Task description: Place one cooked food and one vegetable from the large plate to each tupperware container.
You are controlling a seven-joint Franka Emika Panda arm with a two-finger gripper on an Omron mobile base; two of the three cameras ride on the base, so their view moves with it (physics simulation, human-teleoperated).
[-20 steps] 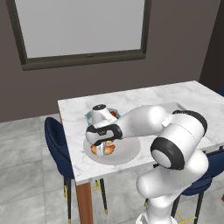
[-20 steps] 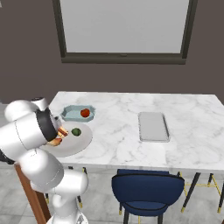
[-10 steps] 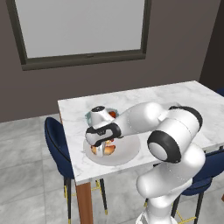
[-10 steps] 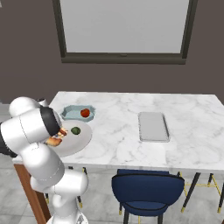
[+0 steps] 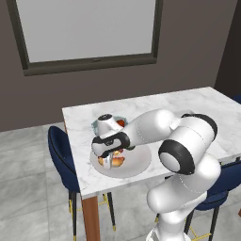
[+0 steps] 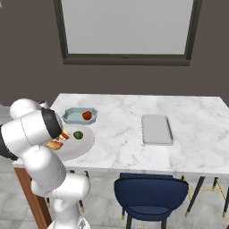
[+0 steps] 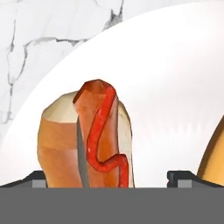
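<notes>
Gripper (image 5: 111,159) hangs low over the plate (image 5: 139,162) at centre left of the left base view, jaws spread wide with nothing held. In the hand view a hot dog (image 7: 89,140) lies between the two finger tips (image 7: 37,178), at the lower left of that frame, on the plate (image 7: 175,87); an orange edge of other food (image 7: 213,159) shows at the lower right. In the right base view the plate (image 6: 82,142) sits at the left of the table (image 6: 134,129) with a green vegetable (image 6: 78,134) on it. Just above it, touching or nearly so, is the blue-green tub (image 6: 74,116) holding a red item (image 6: 87,116). The grey tub (image 6: 156,129) lies well apart at centre right.
</notes>
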